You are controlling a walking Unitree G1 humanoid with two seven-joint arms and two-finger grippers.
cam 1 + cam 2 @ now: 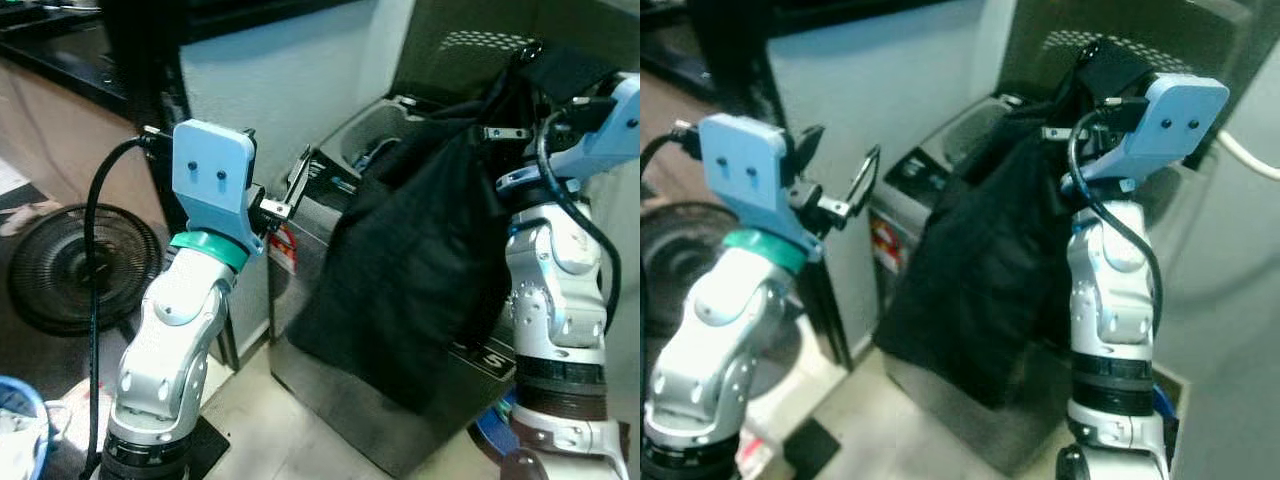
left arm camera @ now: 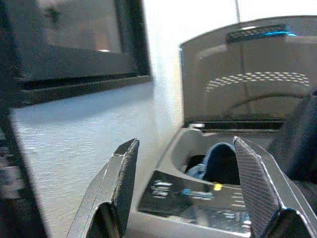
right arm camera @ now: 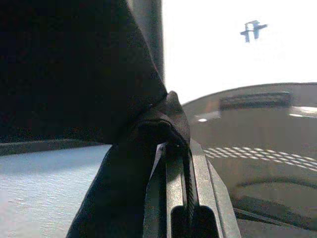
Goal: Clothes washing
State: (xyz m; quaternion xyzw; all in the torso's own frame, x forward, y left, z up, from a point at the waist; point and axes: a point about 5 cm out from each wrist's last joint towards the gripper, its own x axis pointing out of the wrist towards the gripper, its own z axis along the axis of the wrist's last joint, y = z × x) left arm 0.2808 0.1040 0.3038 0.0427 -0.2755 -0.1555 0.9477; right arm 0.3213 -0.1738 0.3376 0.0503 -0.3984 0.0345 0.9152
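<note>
A grey top-loading washer (image 1: 322, 205) stands in front of me with its lid (image 2: 247, 89) raised. Blue clothes (image 2: 218, 161) lie in its tub. My right gripper (image 1: 1090, 78) is held high over the tub's right side, shut on the top of a black garment (image 1: 420, 270). The cloth hangs down over the washer's front panel. In the right wrist view the black garment (image 3: 74, 74) is bunched over the fingers (image 3: 178, 188). My left gripper (image 1: 840, 155) is raised at the washer's left corner, open and holding nothing, and it points toward the tub (image 2: 185, 188).
A black floor fan (image 1: 70, 265) stands at the left, below a dark counter (image 1: 60, 50). A blue basket (image 1: 20, 420) sits at the lower left corner. A pale wall panel (image 1: 290, 80) rises behind the washer's left side. Something blue (image 1: 490, 430) lies near my right arm's base.
</note>
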